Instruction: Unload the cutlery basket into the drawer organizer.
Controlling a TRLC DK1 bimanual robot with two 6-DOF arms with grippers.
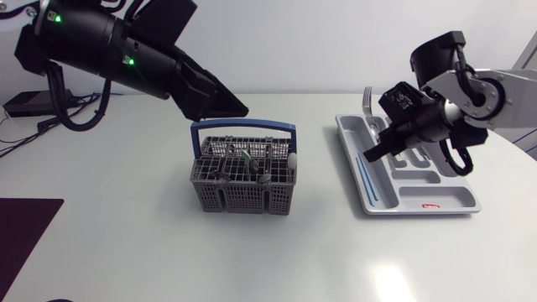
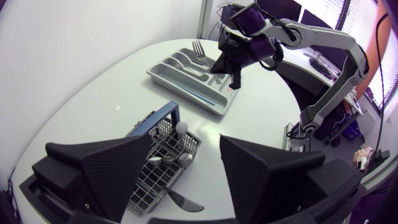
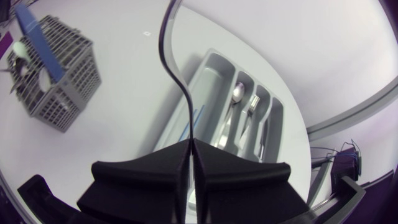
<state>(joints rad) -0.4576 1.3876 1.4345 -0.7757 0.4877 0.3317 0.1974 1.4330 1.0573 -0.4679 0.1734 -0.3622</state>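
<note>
Right gripper [image 3: 190, 149] clamped tight on fork [image 3: 166, 50]: handle end pinched between both fingers, shaft rising ahead of fingertips, drawer organizer [image 1: 436, 191] below. Left gripper [image 2: 185, 142] spread wide, holding nothing. Cutlery basket [image 2: 163, 163] sits below gap between fingers, cutlery inside.

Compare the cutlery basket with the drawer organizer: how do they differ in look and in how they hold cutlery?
The cutlery basket is dark grey mesh, tall, with a blue handle; the drawer organizer is pale grey, solid, shallow, without a handle. The cutlery basket holds cutlery upright; the drawer organizer holds it lying flat. Both have compartments.
</note>
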